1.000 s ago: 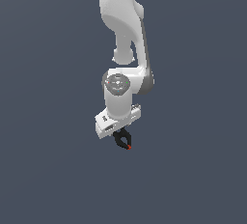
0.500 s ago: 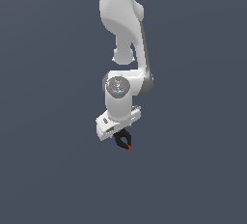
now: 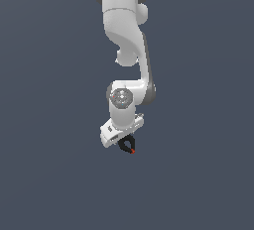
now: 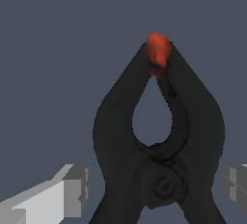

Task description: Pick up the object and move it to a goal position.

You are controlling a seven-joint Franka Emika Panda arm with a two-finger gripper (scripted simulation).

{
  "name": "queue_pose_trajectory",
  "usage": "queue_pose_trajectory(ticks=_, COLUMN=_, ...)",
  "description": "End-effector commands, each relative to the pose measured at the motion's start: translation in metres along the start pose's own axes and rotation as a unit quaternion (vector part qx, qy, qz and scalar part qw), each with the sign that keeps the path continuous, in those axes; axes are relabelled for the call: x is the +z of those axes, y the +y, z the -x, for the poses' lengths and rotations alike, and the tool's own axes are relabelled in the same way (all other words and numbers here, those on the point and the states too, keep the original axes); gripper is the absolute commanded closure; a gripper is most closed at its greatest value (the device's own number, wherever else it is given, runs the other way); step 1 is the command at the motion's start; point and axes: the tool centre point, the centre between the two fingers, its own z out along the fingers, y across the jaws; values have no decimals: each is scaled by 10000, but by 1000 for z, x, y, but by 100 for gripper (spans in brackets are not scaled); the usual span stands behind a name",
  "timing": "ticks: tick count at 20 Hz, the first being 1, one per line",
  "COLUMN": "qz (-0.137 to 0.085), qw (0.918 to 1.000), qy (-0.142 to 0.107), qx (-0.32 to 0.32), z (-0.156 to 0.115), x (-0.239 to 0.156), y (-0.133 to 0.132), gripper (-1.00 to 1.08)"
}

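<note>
The hand has come down toward the clamp since the earlier frames: only the clamp sits at the same spot in the exterior view, perhaps a hair's shift at most. That reads as an approach to the clamp before grasping it; no goal marker shows, so progress cannot be judged.

White Panda arm (image 3: 124,40) hangs from above, wrist bent down, over a plain grey-blue surface (image 3: 49,174).

Gripper (image 3: 124,142) angled down, jaws open around the spring clamp (image 3: 127,145); in the wrist view one finger (image 4: 72,187) stands at each side of the clamp's pivot.

Clamp not yet held, below the gripper, still on the surface, red-orange tip (image 4: 157,50) pointing away from the wrist.
</note>
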Motion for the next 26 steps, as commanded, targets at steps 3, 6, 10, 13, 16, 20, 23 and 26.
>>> queue_pose_trajectory(ticks=3, qz=1, qw=10000, qy=4, qx=-6, z=-1, x=10, y=0, gripper=-92)
queue_pose_trajectory(ticks=6, qz=1, qw=10000, qy=4, qx=-6, z=-1, x=10, y=1, gripper=108)
queue_pose_trajectory(ticks=10, qz=1, qw=10000, qy=4, qx=-6, z=-1, x=10, y=1, gripper=108)
queue_pose_trajectory(ticks=13, qz=1, qw=10000, qy=4, qx=-6, z=-1, x=10, y=1, gripper=108)
queue_pose_trajectory(ticks=16, qz=4, qw=10000, qy=2, qx=1, z=-1, x=10, y=2, gripper=108)
queue_pose_trajectory(ticks=20, qz=4, qw=10000, qy=2, qx=1, z=2, x=5, y=8, gripper=108)
queue_pose_trajectory(ticks=23, qz=4, qw=10000, qy=2, qx=1, z=6, x=-5, y=20, gripper=108)
queue_pose_trajectory(ticks=26, qz=2, qw=10000, qy=3, qx=-1, z=13, x=-19, y=38, gripper=108)
